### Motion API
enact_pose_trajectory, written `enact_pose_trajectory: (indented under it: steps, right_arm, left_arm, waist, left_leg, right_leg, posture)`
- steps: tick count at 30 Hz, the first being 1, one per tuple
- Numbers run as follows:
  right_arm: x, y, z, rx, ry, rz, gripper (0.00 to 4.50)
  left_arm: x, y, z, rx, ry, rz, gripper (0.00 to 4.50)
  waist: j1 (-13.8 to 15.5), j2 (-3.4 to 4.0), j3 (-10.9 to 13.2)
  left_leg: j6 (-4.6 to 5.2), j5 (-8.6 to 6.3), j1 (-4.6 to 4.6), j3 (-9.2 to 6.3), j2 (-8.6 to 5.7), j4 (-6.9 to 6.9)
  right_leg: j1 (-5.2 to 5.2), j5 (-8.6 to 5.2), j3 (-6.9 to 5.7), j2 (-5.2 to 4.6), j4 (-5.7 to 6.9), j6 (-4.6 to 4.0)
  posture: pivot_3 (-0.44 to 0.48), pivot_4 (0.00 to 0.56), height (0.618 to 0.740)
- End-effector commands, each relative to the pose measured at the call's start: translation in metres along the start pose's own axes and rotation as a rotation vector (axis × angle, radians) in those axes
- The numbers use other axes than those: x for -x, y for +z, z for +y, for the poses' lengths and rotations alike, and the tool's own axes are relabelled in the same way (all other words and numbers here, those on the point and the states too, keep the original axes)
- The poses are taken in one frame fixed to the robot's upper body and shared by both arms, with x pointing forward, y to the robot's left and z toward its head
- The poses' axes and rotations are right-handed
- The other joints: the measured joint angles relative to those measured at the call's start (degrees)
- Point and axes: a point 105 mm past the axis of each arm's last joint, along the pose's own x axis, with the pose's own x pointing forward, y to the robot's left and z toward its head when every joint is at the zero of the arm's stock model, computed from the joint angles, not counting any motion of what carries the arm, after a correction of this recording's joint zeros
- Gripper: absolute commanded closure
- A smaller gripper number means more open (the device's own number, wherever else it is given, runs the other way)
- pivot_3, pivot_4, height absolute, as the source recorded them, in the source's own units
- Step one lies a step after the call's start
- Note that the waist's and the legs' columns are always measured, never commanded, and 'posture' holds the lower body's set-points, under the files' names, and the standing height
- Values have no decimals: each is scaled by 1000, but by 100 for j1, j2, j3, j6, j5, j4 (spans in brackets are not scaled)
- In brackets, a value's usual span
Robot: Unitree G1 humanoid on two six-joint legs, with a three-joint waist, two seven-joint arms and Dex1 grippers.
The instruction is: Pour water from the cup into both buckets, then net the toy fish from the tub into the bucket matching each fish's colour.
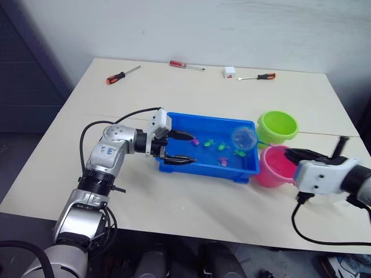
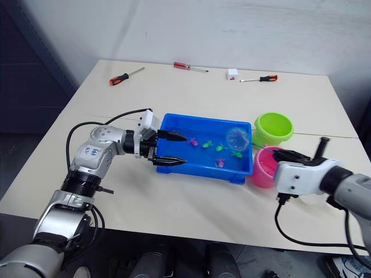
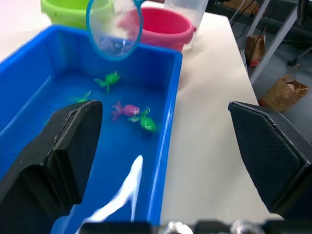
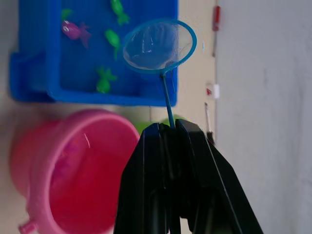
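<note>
One table, one blue tub, two buckets, one net, three screwdrivers and a handful of tiny fish, maybe five or six, hard to count exactly.

The tub sits mid-table with plenty of bare tabletop on the robot's left and toward the far edge, where the screwdrivers and a small white box lie well apart from everything. The robot's right side is crowded: green bucket just beside the tub's far right corner, pink bucket right against the near right corner.

Left gripper has its fingers spread wide, straddling the tub's near wall, one finger over the water and one outside, holding nothing. Right gripper is pinched tight on the net's thin handle, near the pink bucket. The net hoop hangs over the tub's right end, above the fish, which float in the tub's right half.
</note>
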Motion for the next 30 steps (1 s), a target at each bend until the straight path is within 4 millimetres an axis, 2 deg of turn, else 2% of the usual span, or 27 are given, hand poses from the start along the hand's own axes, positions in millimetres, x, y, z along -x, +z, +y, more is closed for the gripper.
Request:
enact_pose_trajectory:
  steps: [1,7,12,17,23,30]
  right_arm:
    - [-12,-10,-2,53,37,31,4500]
    - [-28,-11,5,100,121,3,4500]
    - [-31,-14,16,83,205,-6,4500]
    - [-31,-10,20,-71,226,-33,4500]
    - [-29,-1,21,-361,217,-68,4500]
    - [-26,-5,24,-626,192,-54,4500]
  left_arm:
    - [11,11,-6,-42,19,-4,48]
    - [20,11,-12,-30,60,3,48]
    - [21,14,-16,-25,77,-8,48]
    - [24,15,-17,-23,96,-12,48]
    - [23,15,-16,-21,103,-18,48]
    - [21,16,-15,-24,103,-26,48]
  waist:
    - [3,0,0]
    - [1,0,0]
    - [3,0,0]
    - [-15,0,0]
    - [1,0,0]
    - [3,0,0]
  left_leg:
    - [1,0,0,0,-1,0]
    - [2,-1,0,-2,-1,-2]
    - [2,-1,-1,-2,-1,-1]
    - [1,-1,0,-2,0,0]
    - [2,-1,-1,-3,0,0]
    - [3,-2,-1,-5,0,-1]
  right_leg:
    - [0,0,-1,-1,0,0]
    - [-1,-2,-5,-2,0,-3]
    - [0,-2,-5,-3,0,-3]
    - [0,-2,-5,-3,4,-3]
    - [0,-2,-7,-4,3,-3]
    - [0,-2,-8,-5,1,-3]
  posture:
    - [0,150,740]
    - [0,150,740]
    - [0,150,740]
    - [0,150,740]
    - [0,150,740]
    - [0,150,740]
